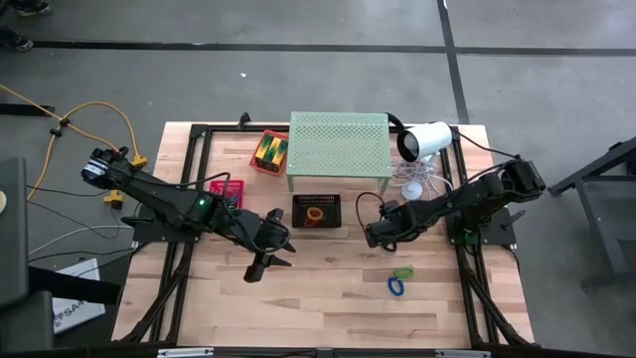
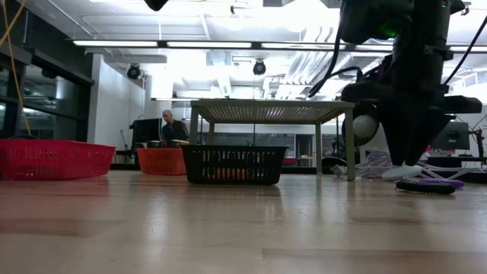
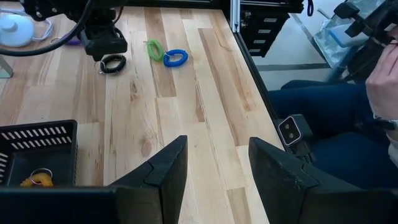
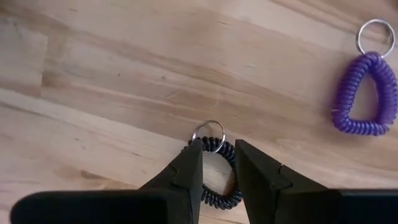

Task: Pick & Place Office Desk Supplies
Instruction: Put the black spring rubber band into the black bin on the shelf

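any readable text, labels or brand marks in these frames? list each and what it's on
No text can be read with confidence in any view.
White sheet at the table's left edge, high view: dark print on it, too small and blurred to read.
Red baskets, black basket, green perforated shelf, white lamp-like device: no label visible.
Coil loops: no marking visible.

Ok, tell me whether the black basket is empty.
No, the black basket holds an orange coil with a metal ring, seen in the left wrist view.
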Controlling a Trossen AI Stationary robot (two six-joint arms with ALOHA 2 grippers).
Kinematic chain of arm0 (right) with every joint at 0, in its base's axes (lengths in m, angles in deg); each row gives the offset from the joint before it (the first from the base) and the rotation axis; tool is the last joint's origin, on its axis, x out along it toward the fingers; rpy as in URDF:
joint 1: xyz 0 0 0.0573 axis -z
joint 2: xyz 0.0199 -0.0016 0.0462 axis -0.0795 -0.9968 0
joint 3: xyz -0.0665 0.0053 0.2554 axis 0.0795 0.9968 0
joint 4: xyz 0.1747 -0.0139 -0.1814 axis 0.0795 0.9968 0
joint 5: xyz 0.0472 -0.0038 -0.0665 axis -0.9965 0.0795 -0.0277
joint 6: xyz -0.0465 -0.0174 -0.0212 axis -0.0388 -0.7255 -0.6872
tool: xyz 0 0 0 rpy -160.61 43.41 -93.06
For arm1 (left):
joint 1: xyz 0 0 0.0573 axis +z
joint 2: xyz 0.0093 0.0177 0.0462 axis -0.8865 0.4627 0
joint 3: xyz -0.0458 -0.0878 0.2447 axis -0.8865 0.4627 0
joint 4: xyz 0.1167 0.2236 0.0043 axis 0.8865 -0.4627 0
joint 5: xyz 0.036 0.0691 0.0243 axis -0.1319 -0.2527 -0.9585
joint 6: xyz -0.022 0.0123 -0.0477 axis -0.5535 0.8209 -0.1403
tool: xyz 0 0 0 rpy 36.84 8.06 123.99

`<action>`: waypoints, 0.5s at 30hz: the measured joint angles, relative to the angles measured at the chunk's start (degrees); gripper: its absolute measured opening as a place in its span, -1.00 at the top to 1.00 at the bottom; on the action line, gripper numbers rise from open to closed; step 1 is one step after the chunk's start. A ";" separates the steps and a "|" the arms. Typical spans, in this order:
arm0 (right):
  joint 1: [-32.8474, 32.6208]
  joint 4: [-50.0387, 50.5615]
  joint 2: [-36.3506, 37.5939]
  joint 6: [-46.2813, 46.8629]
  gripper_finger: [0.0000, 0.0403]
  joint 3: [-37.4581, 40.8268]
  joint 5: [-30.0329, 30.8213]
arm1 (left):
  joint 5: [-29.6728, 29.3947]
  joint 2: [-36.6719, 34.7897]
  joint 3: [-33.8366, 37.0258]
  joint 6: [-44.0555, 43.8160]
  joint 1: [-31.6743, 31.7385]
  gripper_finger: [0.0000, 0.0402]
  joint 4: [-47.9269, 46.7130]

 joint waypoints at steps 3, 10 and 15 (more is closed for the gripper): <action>0.00 0.36 0.00 1.71 0.60 0.00 -0.02 | 0.00 0.00 0.00 0.00 0.01 0.17 0.01; 0.00 0.43 0.00 4.89 0.60 0.00 0.00 | 0.01 0.00 0.00 0.00 0.00 0.17 0.01; 0.00 0.28 -0.01 5.51 0.60 0.00 0.00 | 0.02 0.00 0.00 0.00 -0.01 0.17 0.01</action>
